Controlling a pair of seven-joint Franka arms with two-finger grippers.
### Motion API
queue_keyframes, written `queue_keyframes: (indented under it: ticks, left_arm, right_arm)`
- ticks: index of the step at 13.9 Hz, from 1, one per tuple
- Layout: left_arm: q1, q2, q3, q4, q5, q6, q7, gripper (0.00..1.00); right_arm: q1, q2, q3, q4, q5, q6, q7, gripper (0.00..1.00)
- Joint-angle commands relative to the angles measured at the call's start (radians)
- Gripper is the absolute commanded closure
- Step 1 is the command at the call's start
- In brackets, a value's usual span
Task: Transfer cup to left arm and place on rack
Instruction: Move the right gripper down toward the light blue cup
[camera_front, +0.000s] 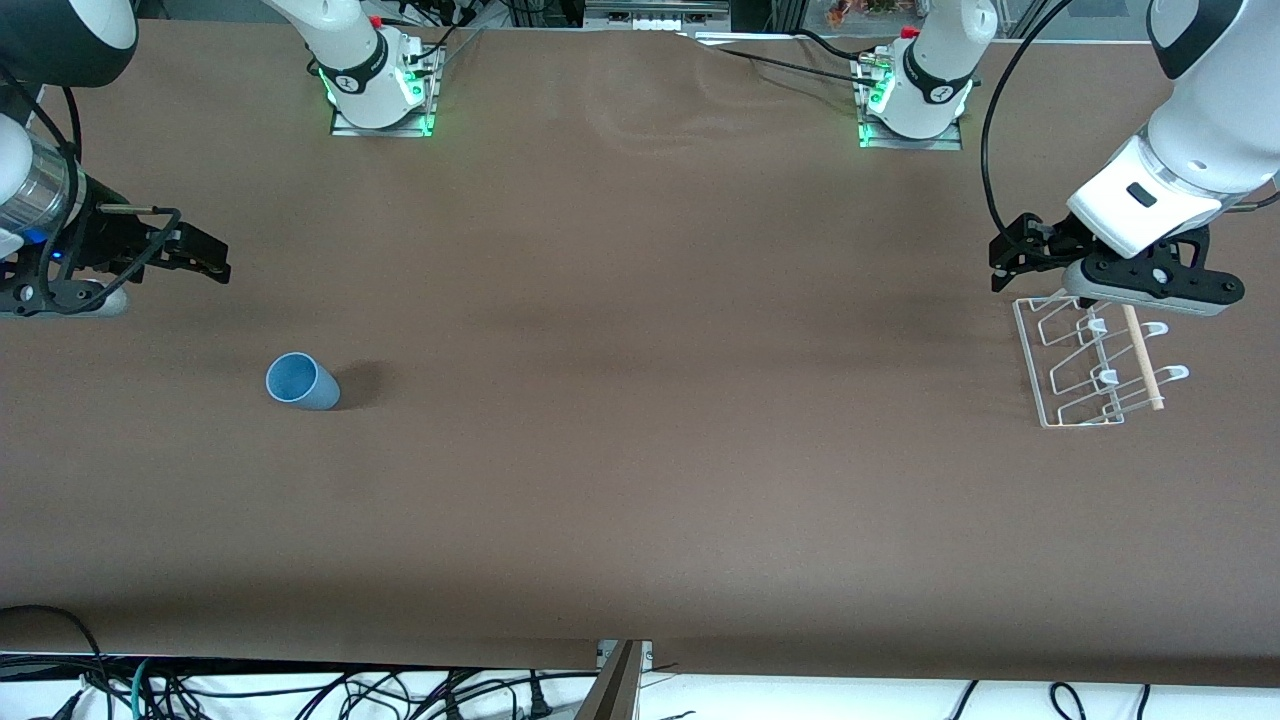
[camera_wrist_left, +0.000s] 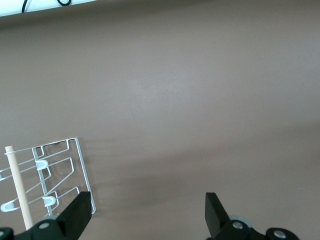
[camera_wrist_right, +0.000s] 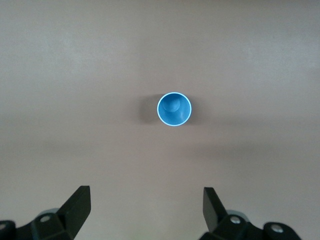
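From the front view, the cup (camera_front: 301, 381) stands upright on the brown table (camera_front: 640, 480), mouth up, toward the right arm's end of the table and alone. The right gripper (camera_front: 205, 258) hangs above the table near that end, not over the cup, with its jaws spread and holding nothing; I judge it is placed there to come down on the cup first, because the cup is well apart from the other arm. The rack (camera_front: 1095, 365) lies at the left arm's end, with its wooden rod (camera_front: 1142, 355) along 1 side, and nothing hangs on its prongs. The left gripper (camera_front: 1010, 262) hovers just beside the rack's edge that is farther from the front camera; this arm waits, probably to receive the cup near where it must be put.

In the left wrist view, the 2 fingers (camera_wrist_left: 77, 212) of the left gripper are wide apart over bare table, and the rack (camera_wrist_left: 60, 172) shows beside them, empty.

In the right wrist view, the cup (camera_wrist_right: 174, 109) is seen from nearly straight above. Its inside is empty; only the blue bottom shows. The right gripper (camera_wrist_right: 146, 210) is released, its fingers (camera_wrist_right: 80, 206) standing apart and clear of the cup. The pickup is not yet begun, in my judgement.
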Motion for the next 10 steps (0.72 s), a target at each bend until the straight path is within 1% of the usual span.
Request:
queue_keyframes:
  ticks: [1,3,5,8,10]
  left_arm:
    - [0.0,-0.004,-0.012,0.007,0.019,-0.016,0.007,0.0]
    - [0.002,-0.006,-0.027,0.007,0.019,-0.02,0.005,0.0]
    - [0.002,-0.007,-0.029,0.007,0.02,-0.023,0.003,0.0]
    - [0.003,-0.006,-0.025,0.008,0.025,-0.037,0.007,0.0]
    - [0.005,-0.001,-0.024,0.01,0.026,-0.028,0.013,0.0]
  right_arm:
    - [-0.043,0.005,0.0,-0.012,-0.013,-0.023,-0.062,0.01]
    - [-0.108,0.056,0.0,-0.012,-0.013,-0.03,-0.2,0.01]
    - [-0.183,0.118,0.0,-0.012,-0.013,0.015,-0.338,0.01]
    - [-0.211,0.22,0.0,-0.061,-0.013,0.168,-0.387,0.01]
    - [-0.211,0.248,0.0,-0.152,-0.013,0.306,-0.394,0.01]
